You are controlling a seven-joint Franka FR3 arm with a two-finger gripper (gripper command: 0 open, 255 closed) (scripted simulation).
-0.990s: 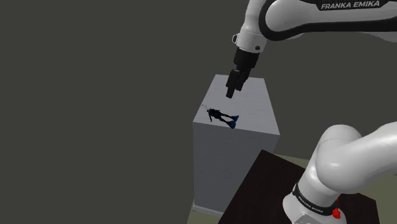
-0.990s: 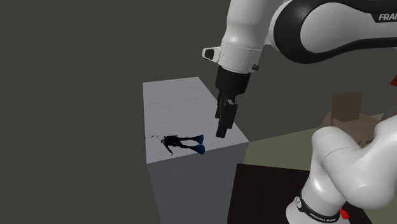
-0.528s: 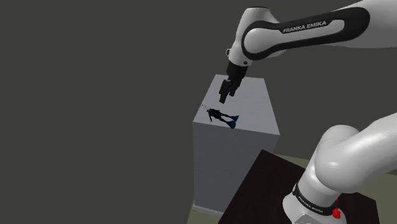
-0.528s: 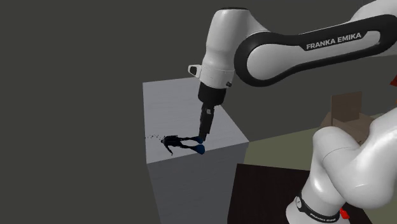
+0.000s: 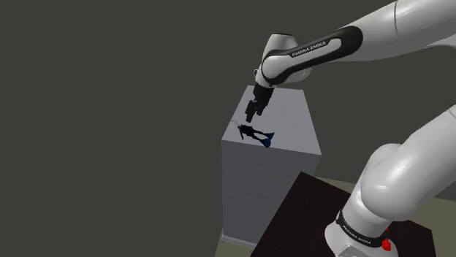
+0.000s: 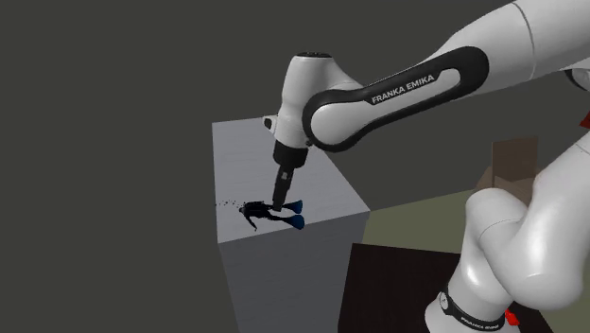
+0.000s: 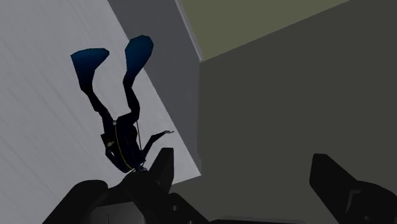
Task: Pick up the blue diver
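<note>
Hovering the gripper (image 5: 252, 113) just above the diver (image 5: 256, 134), I read the fingers as open. In the wrist view they stand well apart with nothing between them, and the diver (image 7: 121, 137) lies beside one finger rather than in the gap.

The diver lies flat on top of a grey block (image 5: 291, 120), close to one edge. Its body is dark and its fins are blue. I judge it light and stiff, with thin limbs and flat fins that would twist or slip under a pinch. I would take it across the torso, the thickest part. It sits so low that the fingers must come almost to the block's top, and a careless nudge could push it over the edge.

The block's top looks smooth and bare. Around it are plain dark walls, an olive floor (image 6: 407, 222) and a brown box (image 6: 515, 166) at the second exterior view's right.
</note>
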